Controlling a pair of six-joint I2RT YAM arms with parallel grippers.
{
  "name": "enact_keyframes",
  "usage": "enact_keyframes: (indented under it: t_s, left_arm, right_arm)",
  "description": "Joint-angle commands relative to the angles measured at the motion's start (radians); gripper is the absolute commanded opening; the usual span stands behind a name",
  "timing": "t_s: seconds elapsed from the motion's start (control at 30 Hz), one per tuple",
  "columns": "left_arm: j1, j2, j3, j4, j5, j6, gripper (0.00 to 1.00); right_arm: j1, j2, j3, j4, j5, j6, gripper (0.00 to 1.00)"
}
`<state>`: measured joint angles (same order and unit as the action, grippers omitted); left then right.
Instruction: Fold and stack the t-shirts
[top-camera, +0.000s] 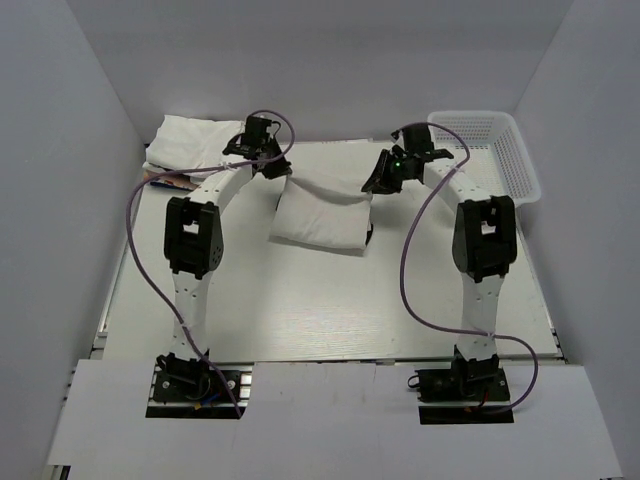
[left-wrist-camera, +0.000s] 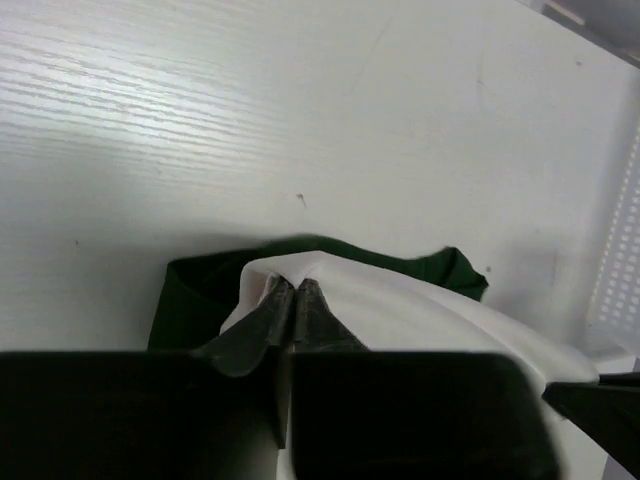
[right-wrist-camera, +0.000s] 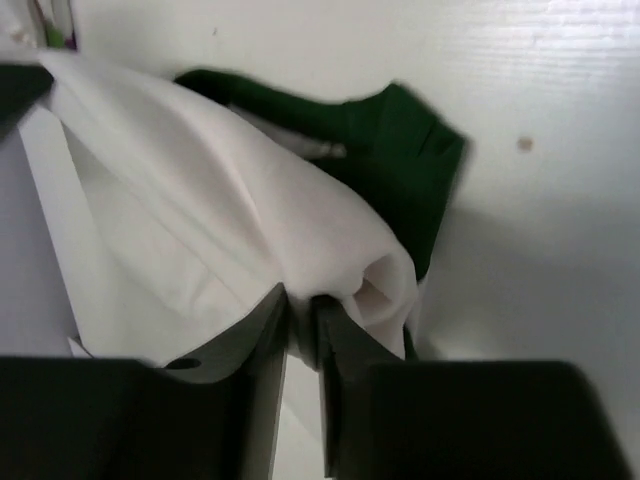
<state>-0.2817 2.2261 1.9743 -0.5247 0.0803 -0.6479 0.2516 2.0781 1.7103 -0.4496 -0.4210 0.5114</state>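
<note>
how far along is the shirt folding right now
Done: a pile of folded whitish cloth tees sits at the far left. In hand: the left gripper and right gripper pinch the partly folded white t-shirt with dark green trim mid-table. Left: finishing that fold and stacking it on the pile.

Stretched forward with left arm (top-camera: 190, 235) and right arm (top-camera: 484, 235), elbows high, wrists tipped down and turned toward each other. Pinching the tee (top-camera: 320, 215) along its far edge: left gripper (left-wrist-camera: 293, 285) with jaws all but closed, right gripper (right-wrist-camera: 300, 300) with jaws a sliver apart around a fold.
</note>
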Motion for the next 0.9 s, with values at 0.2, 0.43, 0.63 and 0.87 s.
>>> enact_keyframes:
  t_s: [0.2, 0.43, 0.63, 0.87]
  left_arm:
    - [0.059, 0.153, 0.200, 0.054, 0.076, 0.004, 1.00]
    - [0.036, -0.048, 0.017, 0.078, 0.042, 0.050, 1.00]
    - [-0.004, -0.131, -0.163, 0.238, 0.165, 0.050, 1.00]
    - [-0.007, 0.070, -0.036, 0.269, 0.190, 0.036, 1.00]
  right_arm:
    - [-0.058, 0.289, 0.430, -0.087, -0.147, -0.128, 0.90]
    - [-0.020, -0.040, 0.019, 0.049, 0.092, -0.136, 0.90]
    - [0.047, -0.136, -0.158, 0.193, 0.039, -0.123, 0.90]
    - [0.029, 0.109, 0.046, 0.256, -0.056, -0.044, 0.90]
